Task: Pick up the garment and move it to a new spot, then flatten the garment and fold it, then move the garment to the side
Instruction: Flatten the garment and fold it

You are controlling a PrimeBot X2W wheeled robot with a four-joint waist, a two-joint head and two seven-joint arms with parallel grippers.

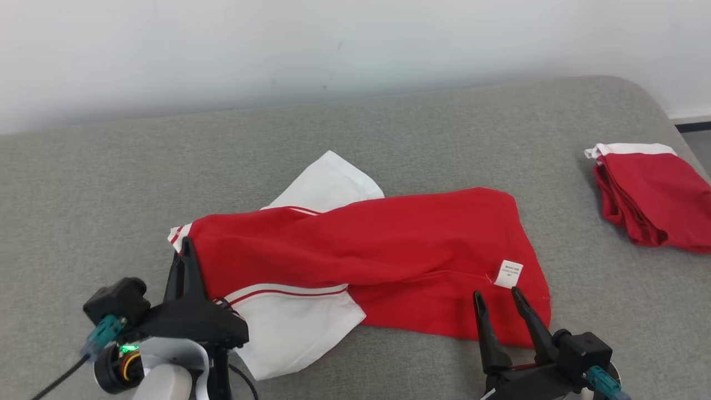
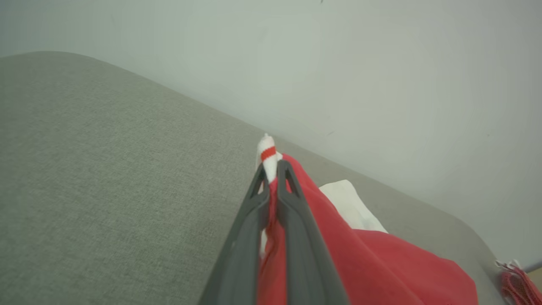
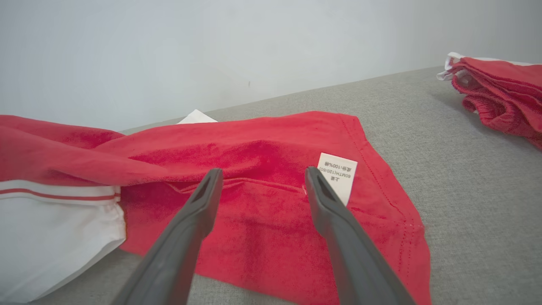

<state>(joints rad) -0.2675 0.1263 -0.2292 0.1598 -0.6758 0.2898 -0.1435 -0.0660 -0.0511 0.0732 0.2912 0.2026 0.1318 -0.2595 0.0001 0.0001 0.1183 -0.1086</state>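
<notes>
A red garment (image 1: 377,244) with white sleeves lies crumpled across the middle of the grey padded surface (image 1: 389,133). Its white care label (image 1: 509,273) faces up near the right hem. My left gripper (image 1: 185,247) is shut on the garment's left end, pinching the white, red-striped edge (image 2: 267,154) between its fingers (image 2: 292,199). My right gripper (image 1: 498,294) stands open just above the red cloth (image 3: 262,169) by the label (image 3: 337,176), with nothing between its fingers.
A second red and white garment (image 1: 650,194) lies folded at the far right of the surface, also seen as a folded pile (image 3: 495,84) in the right wrist view. A pale wall (image 1: 333,44) runs behind the surface.
</notes>
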